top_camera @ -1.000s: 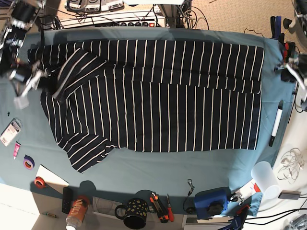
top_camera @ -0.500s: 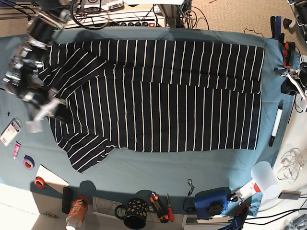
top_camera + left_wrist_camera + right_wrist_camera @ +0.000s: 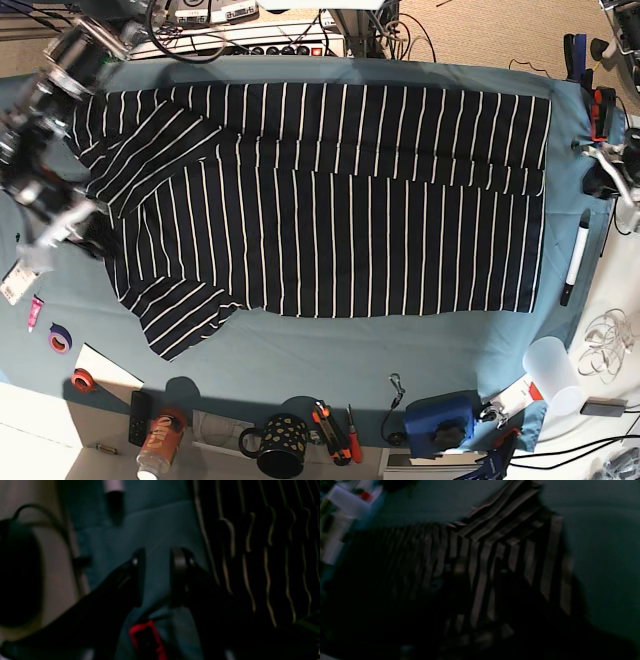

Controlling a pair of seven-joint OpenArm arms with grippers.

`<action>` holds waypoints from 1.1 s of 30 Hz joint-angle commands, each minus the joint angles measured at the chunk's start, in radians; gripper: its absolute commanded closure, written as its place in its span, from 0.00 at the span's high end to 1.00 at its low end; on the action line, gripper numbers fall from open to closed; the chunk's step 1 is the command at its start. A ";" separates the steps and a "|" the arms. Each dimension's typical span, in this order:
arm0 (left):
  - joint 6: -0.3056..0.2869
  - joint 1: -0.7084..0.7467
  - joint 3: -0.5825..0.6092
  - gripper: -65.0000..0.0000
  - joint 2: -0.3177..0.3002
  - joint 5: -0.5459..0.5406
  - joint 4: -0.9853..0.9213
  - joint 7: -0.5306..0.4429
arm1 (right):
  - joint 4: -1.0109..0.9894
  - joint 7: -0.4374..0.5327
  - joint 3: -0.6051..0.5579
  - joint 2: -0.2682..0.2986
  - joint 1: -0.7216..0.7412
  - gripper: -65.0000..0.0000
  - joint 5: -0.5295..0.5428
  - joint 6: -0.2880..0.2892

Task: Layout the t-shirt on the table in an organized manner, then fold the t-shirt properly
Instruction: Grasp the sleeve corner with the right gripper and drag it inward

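T-shirt point(image 3: 330, 200) lies spread over the middle of the table point(image 3: 330, 350), collar end toward the left edge, hem toward the right edge. Far strip is folded inward along the back edge; near sleeve point(image 3: 185, 315) sticks out toward the front-left corner.

Right gripper point(image 3: 40, 225) hangs at the shirt's left end, blurred; its jaws are part open, with no cloth seen caught; cannot tell whether they are moving.

Fabric looks thin, limp, light; likely to drag and wrinkle, not slide rigidly. Best holds, I judge: hem corners, shoulder seams, sleeve edge.

Mug point(image 3: 280, 445) and translucent cup point(image 3: 555, 370) stand at the front edge; contents not visible.

Left gripper point(image 3: 156, 562) hovers over bare cloth by the right edge, jaws apart, empty.
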 commanded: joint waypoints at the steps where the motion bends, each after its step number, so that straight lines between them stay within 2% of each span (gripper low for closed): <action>1: -0.006 -0.010 0.016 0.29 -0.025 -0.014 0.013 -0.032 | 0.015 0.016 0.024 0.032 -0.015 0.31 0.008 0.001; 5: -0.006 -0.027 0.133 0.29 -0.024 0.003 0.013 -0.096 | 0.015 0.016 0.080 0.072 -0.076 0.31 0.007 0.001; 8: 0.068 -0.075 0.205 0.29 -0.025 0.060 0.013 -0.146 | 0.015 0.016 0.117 0.072 -0.077 0.31 0.007 0.001; 12: 0.128 -0.179 0.283 0.29 -0.024 0.123 0.013 -0.146 | 0.015 0.019 0.117 0.069 -0.077 0.31 -0.019 0.001; 16: 0.194 -0.281 0.364 0.29 -0.024 0.183 0.013 -0.153 | -0.017 0.186 0.114 0.070 -0.070 0.31 -0.190 0.001; 18: 0.237 -0.323 0.393 0.29 -0.025 0.210 0.013 -0.153 | -0.055 0.234 0.099 0.075 -0.045 0.31 -0.248 0.001; 21: 0.252 -0.361 0.402 0.29 -0.025 0.247 0.013 -0.152 | -0.137 0.244 0.036 0.100 0.024 0.31 -0.259 0.001; 23: 0.256 -0.373 0.402 0.29 -0.034 0.277 0.013 -0.149 | -0.199 0.286 -0.032 0.125 0.086 0.31 -0.296 0.001; 25: 0.279 -0.374 0.402 0.29 -0.052 0.278 0.013 -0.147 | -0.263 0.364 -0.109 0.152 0.159 0.31 -0.417 0.001; 26: 0.294 -0.374 0.402 0.29 -0.060 0.277 0.013 -0.146 | -0.302 0.396 -0.151 0.167 0.200 0.31 -0.482 -0.018; 28: 0.297 -0.374 0.402 0.29 -0.076 0.260 0.013 -0.141 | -0.403 0.440 -0.236 0.192 0.285 0.31 -0.555 -0.037; 33: 0.301 -0.373 0.402 0.29 -0.083 0.253 0.013 -0.141 | -0.718 0.523 -0.428 0.217 0.484 0.31 -0.598 -0.037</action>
